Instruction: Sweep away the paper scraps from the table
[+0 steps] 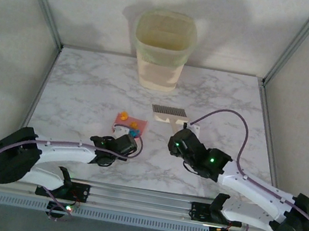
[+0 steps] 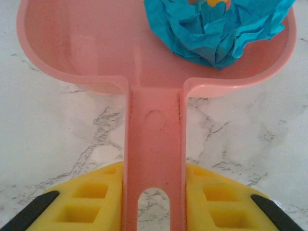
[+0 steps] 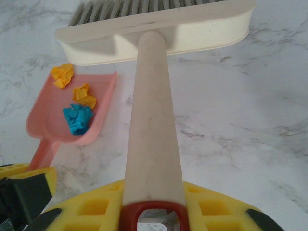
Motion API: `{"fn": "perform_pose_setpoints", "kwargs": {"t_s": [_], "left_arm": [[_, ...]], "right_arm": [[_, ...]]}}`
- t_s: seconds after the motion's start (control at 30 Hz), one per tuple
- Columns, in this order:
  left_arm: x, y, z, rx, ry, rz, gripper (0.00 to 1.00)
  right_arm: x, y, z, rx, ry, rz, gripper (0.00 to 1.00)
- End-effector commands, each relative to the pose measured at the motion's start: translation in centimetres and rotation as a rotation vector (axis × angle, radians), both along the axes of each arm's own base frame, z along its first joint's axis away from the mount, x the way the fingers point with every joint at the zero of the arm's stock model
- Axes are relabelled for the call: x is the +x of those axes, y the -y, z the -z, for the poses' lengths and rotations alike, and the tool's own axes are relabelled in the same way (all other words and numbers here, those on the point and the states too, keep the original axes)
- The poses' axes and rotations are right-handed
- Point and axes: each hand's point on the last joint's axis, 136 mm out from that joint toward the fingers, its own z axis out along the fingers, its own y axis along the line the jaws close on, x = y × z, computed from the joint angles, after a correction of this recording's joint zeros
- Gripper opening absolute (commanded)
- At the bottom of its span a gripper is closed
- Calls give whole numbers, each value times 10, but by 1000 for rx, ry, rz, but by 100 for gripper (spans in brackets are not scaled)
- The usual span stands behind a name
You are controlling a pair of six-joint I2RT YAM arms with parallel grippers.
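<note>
The left fingers [image 2: 91,199] clench the pink dustpan [image 2: 72,43] handle; the right fingers [image 3: 216,207] clench the brush [image 3: 151,120] handle. The scraps [image 3: 77,118], orange and blue, lie in the dustpan on the worktop [image 1: 89,81], just left of the brush head. A bin [image 1: 164,49] stands far back.

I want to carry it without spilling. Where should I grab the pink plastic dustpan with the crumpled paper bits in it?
Grab the pink plastic dustpan by its long flat handle, coming from the near end, away from the scoop. The handle sticks straight out behind, and the crumpled paper scraps sit in the scoop, so keep it level. The left gripper grips it right there.
</note>
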Motion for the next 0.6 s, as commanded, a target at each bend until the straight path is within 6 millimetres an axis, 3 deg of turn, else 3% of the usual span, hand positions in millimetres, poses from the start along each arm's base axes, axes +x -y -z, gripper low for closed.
{"fn": "perform_pose_setpoints", "kwargs": {"t_s": [0.0, 0.27, 0.43, 0.57], "left_arm": [[4, -8, -6, 26, 80, -7, 0], [5, -4, -33, -19, 193, -8, 0], [1, 0, -52, -52, 269, 2, 0], [-2, 5, -65, -77, 306, 14, 0]], "right_arm": [[2, 20, -6, -13, 55, 70, 0], [0, 52, -1, -44, 104, 151, 0], [3, 85, 15, -73, 182, 273, 0], [8, 94, 25, -43, 262, 317, 0]]}}
